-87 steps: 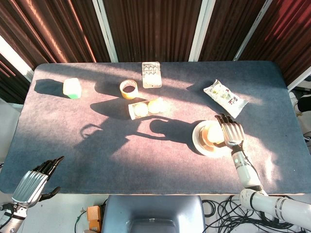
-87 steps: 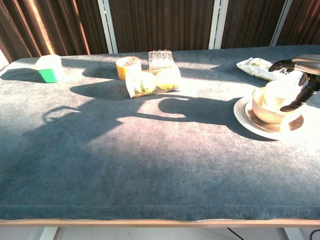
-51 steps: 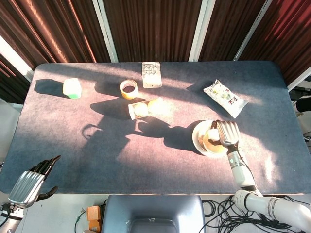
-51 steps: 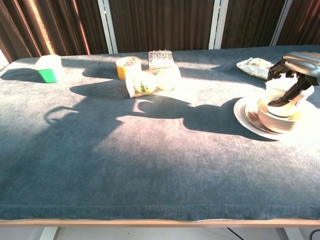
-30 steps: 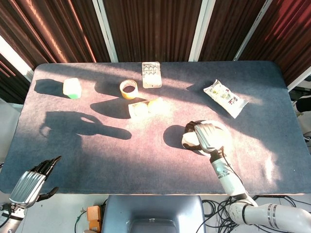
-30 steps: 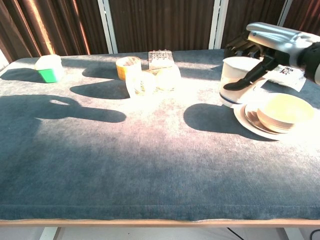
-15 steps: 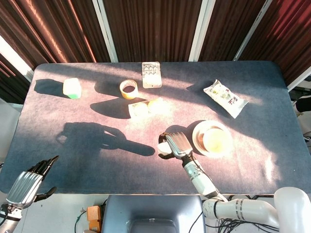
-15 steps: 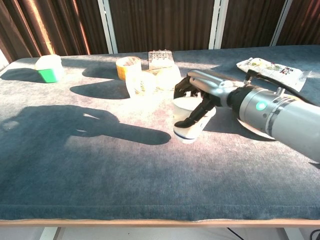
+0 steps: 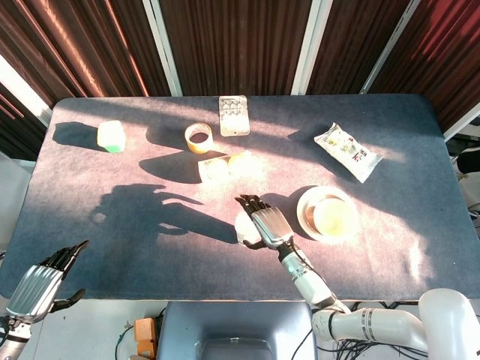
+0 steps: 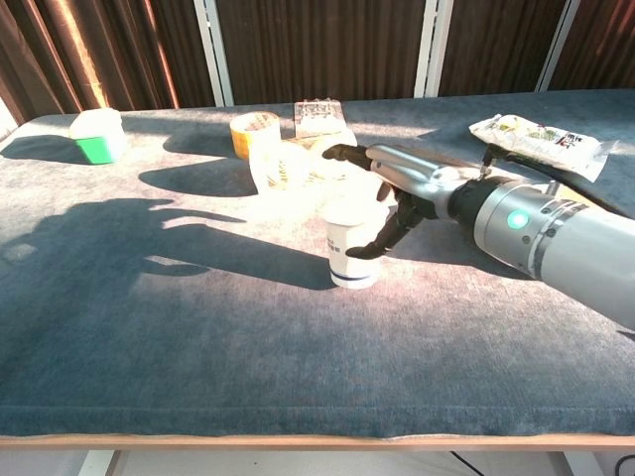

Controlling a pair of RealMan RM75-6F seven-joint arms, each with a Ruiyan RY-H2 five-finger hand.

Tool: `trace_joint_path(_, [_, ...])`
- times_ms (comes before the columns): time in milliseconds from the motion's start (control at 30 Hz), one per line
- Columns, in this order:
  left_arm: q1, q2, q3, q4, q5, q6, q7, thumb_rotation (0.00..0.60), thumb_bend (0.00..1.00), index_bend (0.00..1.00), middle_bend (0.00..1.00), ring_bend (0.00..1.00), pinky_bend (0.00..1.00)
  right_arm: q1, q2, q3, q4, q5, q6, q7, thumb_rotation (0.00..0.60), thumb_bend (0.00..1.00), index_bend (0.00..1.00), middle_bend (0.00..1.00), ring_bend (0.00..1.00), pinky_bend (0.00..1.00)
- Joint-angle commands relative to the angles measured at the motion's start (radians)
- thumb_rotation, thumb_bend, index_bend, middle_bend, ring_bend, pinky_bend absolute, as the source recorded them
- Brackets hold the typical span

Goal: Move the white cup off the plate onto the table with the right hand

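The white cup (image 9: 243,226) (image 10: 351,254), with a blue band near its base, stands upright on the table to the left of the plate (image 9: 303,216). A cream bowl (image 9: 334,215) remains on the plate. My right hand (image 9: 270,226) (image 10: 407,188) hovers over the cup's right side with its fingers spread; the thumb reaches down beside the cup wall, and the grip looks released. In the chest view my right arm hides the plate. My left hand (image 9: 34,289) hangs off the table's near left corner, holding nothing.
Along the far side lie a green box (image 9: 111,136) (image 10: 96,136), a tape roll (image 9: 199,137) (image 10: 253,132), a clear tray (image 9: 233,115) (image 10: 318,117) and a pack of tennis balls (image 9: 227,166) (image 10: 298,164). A snack bag (image 9: 346,151) (image 10: 536,134) lies at the far right.
My right hand lifted the cup off the plate, carried it left, and set it upright on the table. Its fingers have now spread away from the cup. The left hand stayed put.
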Motion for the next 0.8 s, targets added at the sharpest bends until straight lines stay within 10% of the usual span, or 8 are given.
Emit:
trace_joint_path(33, [-0.001,-0.001,-0.001,-0.001,-0.002,-0.003,0.003,0.6,0.22,0.02,0.19,0.2,0.47,-0.035,0.062,-0.016,-0.058,-0.085,0.053,0.043,0.6,0.08,0.0,0.0,0.0,0.19])
trace_joint_path(500, [-0.001,-0.005,-0.006,-0.009,-0.01,-0.006,0.021,0.6,0.22,0.02,0.19,0.2,0.47,-0.366,0.518,-0.229,-0.305,-0.265,0.365,0.063,0.6,0.07,0.0,0.0,0.0,0.16])
trace_joint_path(800, [-0.002,-0.021,-0.011,-0.025,-0.022,-0.022,0.092,0.6,0.22,0.02,0.19,0.2,0.47,-0.566,0.557,-0.299,-0.15,-0.3,0.518,0.229,0.6,0.07,0.0,0.0,0.0,0.13])
